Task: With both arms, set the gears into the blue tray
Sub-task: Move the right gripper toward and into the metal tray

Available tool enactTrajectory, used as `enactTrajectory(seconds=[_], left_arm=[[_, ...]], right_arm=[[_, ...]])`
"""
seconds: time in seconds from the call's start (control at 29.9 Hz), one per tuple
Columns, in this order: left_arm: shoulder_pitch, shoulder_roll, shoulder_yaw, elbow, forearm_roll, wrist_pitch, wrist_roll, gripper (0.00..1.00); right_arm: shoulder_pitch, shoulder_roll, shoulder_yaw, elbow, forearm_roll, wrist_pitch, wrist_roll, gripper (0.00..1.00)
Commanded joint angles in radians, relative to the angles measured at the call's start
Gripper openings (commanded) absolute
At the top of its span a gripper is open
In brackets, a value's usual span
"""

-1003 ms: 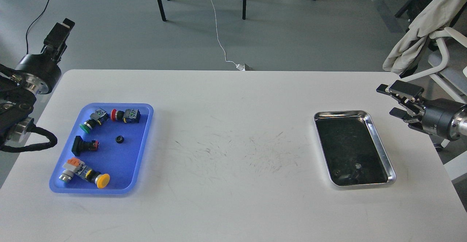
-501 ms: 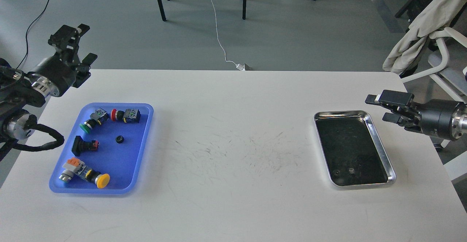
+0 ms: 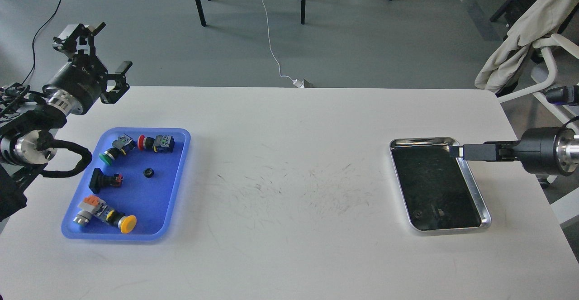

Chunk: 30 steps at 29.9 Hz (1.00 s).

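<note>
Right gripper (image 3: 457,151) is seen edge-on over the far right rim of the steel tray (image 3: 484,205); only one flat bar is visible, so whether it is wide or narrow cannot be told. Nothing is seen held. Left gripper (image 3: 97,49) is raised beyond the table's far left corner, fingers spread wide, empty, well apart from everything.

Blue tray (image 3: 178,164) is placed at the table's left. One gear (image 3: 148,172) is already lying in it, near the middle, among the push-button switches (image 3: 156,143). More small dark round pieces are made out at the near end of the steel tray, around (image 3: 418,214); these are judged to be remaining gears, but are too dark and small to be confirmed or counted.

Key relation: the likely gears lie toward the robot from the right gripper, along the steel tray's long axis, and a little to its left. The right arm is clearly the nearer one; the left gripper is across the whole table. A pull-back and descent of the right gripper is judged to be needed next, then a carry leftward to the blue tray.
</note>
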Motion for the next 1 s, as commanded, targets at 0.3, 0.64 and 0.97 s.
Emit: enactTrajectory(seconds=[0.3, 0.64, 0.97], left_arm=[[0.026, -0.039, -0.033, 0.009, -0.066, 0.015, 0.014, 0.98], [0.048, -0.034, -0.042, 0.008, -0.071, 0.019, 0.011, 0.98], [0.049, -0.034, -0.074, 0.011, -0.071, 0.017, 0.011, 0.98]], right_arm=[[0.143, 0.065, -0.160, 0.048, -0.321, 0.001, 0.115, 0.97], [0.224, 0.150, -0.341, 0.037, -0.436, 0.001, 0.170, 0.95], [0.246, 0.251, -0.408, -0.042, -0.445, 0.001, 0.185, 0.95]])
